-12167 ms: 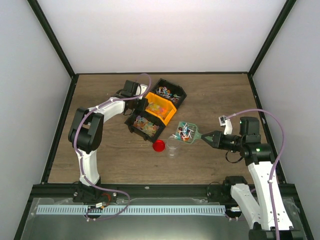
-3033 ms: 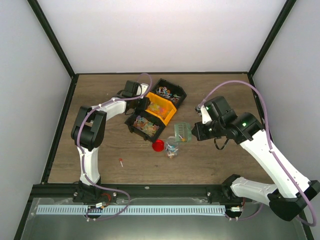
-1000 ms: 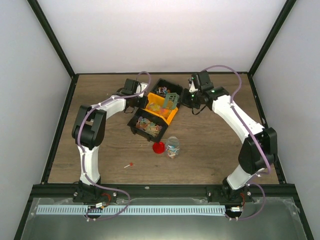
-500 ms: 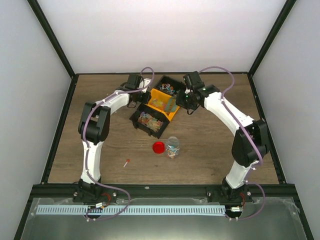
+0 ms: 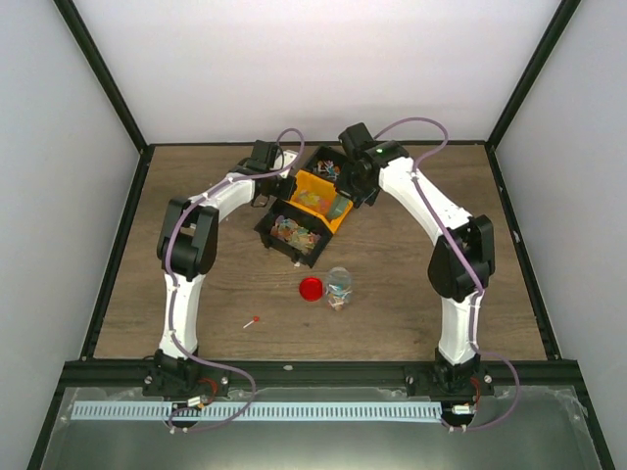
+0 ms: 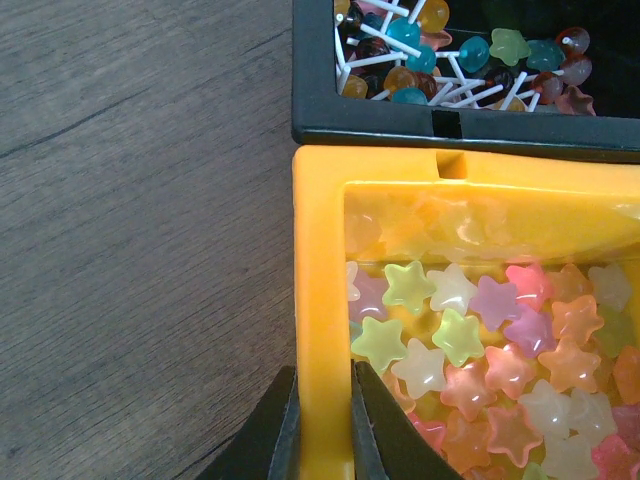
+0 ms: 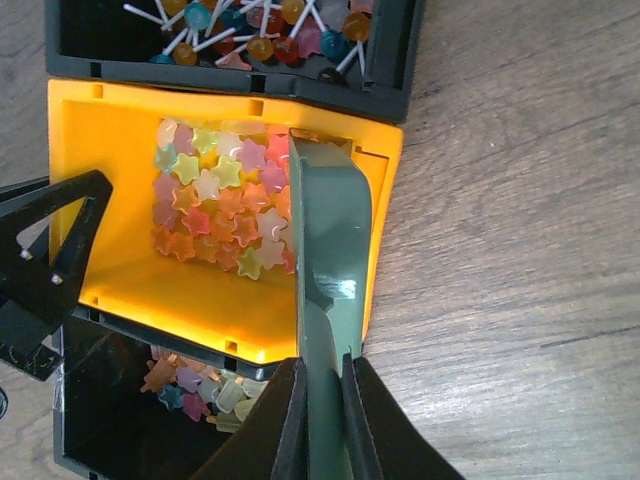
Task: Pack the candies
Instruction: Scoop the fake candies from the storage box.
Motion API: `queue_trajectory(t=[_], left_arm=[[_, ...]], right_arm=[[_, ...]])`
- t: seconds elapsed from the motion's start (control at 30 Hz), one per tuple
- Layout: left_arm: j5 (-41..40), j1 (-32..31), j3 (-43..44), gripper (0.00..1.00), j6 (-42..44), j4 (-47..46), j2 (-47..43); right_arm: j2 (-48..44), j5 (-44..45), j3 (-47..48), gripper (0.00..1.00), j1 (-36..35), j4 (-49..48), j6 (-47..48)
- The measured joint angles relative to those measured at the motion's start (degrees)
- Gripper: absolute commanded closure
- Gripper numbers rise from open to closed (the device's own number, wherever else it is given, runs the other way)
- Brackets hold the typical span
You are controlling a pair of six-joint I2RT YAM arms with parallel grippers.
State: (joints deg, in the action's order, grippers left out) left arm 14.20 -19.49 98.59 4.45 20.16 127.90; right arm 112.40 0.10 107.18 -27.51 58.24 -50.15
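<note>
Candies (image 5: 339,293) in jar (image 5: 338,281) too small to distinguish (top view); scoop (image 7: 325,250) handle cropped.

candies (image 7: 215,205), pastel stars, heaped in yellow bin (image 7: 100,130)

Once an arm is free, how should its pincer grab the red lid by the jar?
Across its rim, down from above: the red lid lies flat on the table, a low disc. Close on its near and far edges, since the jar stands close on its right.
</note>
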Motion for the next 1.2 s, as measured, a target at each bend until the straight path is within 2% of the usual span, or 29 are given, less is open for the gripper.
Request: queue_trajectory(t=[0.33,0.73,1.2], left_arm=[[0.0,0.0,0.1,0.96,0.0,0.1,0.0],[0.0,0.0,0.1,0.96,0.1,0.2,0.0],[0.4,0.0,0.3,0.96,0.1,0.5,0.1]], right_arm=[[6.2,2.6,8.6,0.99,-1.3,6.9,-2.9],[10.0,0.8,9.9,0.99,-1.4,4.5,-1.1],[5.0,-13.9,-10.7,0.99,2.3,-21.7,2.4]])
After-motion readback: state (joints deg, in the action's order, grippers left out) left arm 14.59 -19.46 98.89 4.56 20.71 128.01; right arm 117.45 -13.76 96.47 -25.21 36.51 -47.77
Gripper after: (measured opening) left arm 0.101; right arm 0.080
